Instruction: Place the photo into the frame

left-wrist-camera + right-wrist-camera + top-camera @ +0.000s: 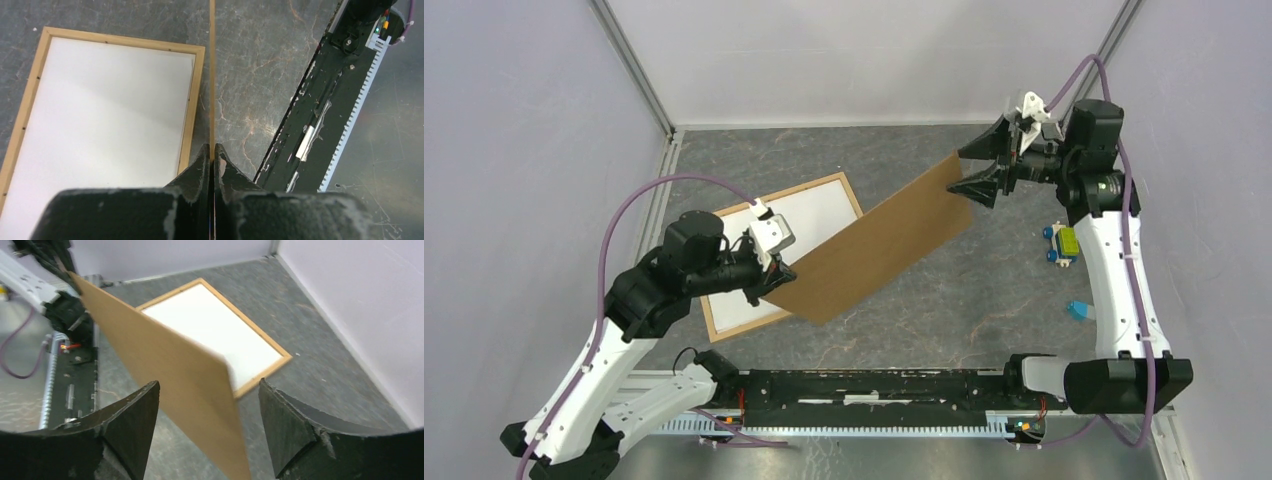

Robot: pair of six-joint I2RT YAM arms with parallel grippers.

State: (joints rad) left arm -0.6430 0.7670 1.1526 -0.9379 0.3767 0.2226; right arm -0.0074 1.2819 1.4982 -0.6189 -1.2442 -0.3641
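The frame of thin light wood lies flat on the table at the left, its inside white; it also shows in the left wrist view and the right wrist view. My left gripper is shut on the near edge of a plain brown board, held tilted above the table and seen edge-on in the left wrist view. My right gripper is open, one jaw on each side of the board's far corner, not gripping it. No sunflower photo is in view.
A small blue, yellow and green toy and a light-blue object lie on the table at the right. The black base rail runs along the near edge. Grey walls close in the left, back and right.
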